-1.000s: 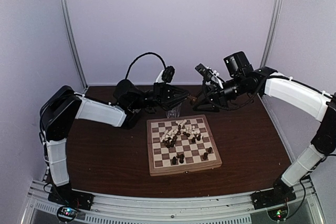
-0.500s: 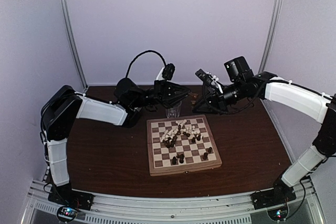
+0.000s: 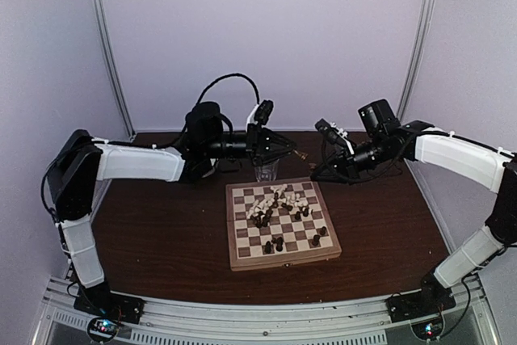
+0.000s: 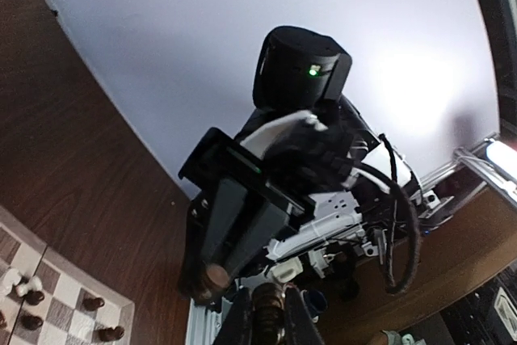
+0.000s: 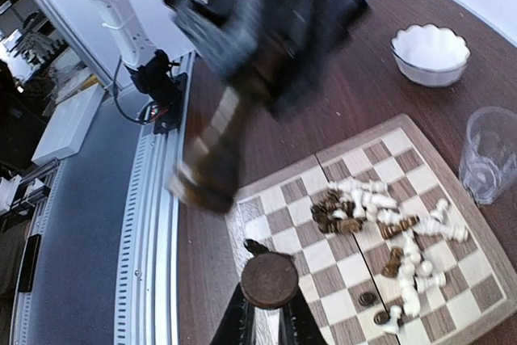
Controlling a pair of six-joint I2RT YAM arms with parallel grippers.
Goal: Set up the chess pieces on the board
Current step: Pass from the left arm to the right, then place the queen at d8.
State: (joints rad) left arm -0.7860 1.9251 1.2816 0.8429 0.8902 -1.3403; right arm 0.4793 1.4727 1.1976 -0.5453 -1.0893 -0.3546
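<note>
The board lies mid-table with chess pieces, dark and cream, heaped on its far half and a few dark ones standing nearer. My left gripper hovers behind the board, shut on a dark brown piece. My right gripper hangs just past the board's far right corner, shut on a dark piece whose round base faces the camera. In the right wrist view the left gripper is blurred above the board. The two grippers face each other, a small gap apart.
A clear glass stands just behind the board's far edge, under the left gripper. A white scalloped bowl sits on the dark tabletop beyond the glass. Purple walls close in the back and sides.
The right gripper has closed on a dark piece and drawn back to the right and down. The left arm has moved only a little, its gripper staying shut.
</note>
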